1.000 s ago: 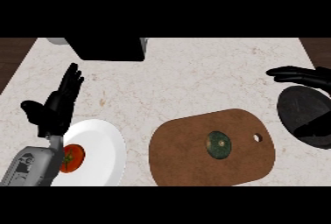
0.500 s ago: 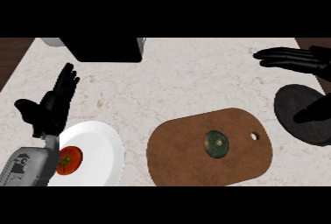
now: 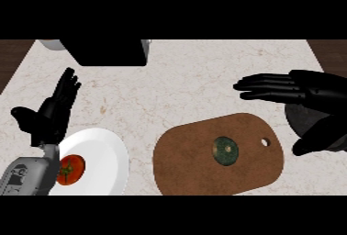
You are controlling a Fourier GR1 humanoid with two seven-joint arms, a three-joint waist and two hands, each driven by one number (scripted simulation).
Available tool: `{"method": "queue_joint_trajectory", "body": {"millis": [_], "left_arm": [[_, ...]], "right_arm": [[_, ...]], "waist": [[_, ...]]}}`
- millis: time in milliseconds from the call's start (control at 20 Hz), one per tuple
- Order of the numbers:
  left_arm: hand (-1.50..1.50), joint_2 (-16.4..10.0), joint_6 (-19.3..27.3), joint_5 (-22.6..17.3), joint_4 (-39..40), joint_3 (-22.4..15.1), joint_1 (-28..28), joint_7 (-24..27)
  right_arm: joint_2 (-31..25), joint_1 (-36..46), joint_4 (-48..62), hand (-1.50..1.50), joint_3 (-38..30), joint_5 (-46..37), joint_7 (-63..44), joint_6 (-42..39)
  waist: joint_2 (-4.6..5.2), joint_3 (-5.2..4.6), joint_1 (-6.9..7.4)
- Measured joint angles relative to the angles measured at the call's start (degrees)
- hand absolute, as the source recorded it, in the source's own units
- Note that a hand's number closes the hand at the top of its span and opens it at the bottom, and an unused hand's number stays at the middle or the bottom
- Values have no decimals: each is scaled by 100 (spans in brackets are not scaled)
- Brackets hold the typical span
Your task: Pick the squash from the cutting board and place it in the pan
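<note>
A dark green squash [image 3: 226,150] lies near the middle of the brown cutting board [image 3: 196,170]. My right hand [image 3: 298,88] hovers open above the board's far right corner, fingers stretched to the left and thumb hanging down, apart from the squash. The black pan [image 3: 306,122] sits at the right edge, mostly covered by that hand. My left hand [image 3: 49,114] rests open at the left, fingers up, beside the white plate.
A white plate [image 3: 105,156] at the lower left carries a red tomato [image 3: 69,169], partly behind my left forearm. A black box-like object [image 3: 108,51] stands at the counter's far edge. Dark wood shows past the counter's left and right ends.
My right hand has come in from the right edge, moving left and toward the cutting board, and now covers the pan. The left hand shifted only slightly. The squash has not moved.
</note>
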State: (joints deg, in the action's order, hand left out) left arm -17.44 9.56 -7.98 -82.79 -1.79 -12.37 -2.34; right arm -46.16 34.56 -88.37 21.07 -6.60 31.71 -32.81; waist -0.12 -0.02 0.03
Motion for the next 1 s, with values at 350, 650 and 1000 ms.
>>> {"method": "queue_joint_trajectory", "body": {"millis": [350,650,1000], "left_arm": [[0,72,-13,111,-153,80,33,-121],[0,139,-122,169,-17,241,-110,-116],[0,280,-158,307,73,271,-174,-86]], "right_arm": [[115,-560,-713,-150,14,-386,-475,-179],[636,-796,-819,-150,-67,-932,-851,-314],[1070,-709,-304,-150,75,-1882,-739,-340]], "waist": [[2,1,-6],[9,2,4],[16,1,23]]}}
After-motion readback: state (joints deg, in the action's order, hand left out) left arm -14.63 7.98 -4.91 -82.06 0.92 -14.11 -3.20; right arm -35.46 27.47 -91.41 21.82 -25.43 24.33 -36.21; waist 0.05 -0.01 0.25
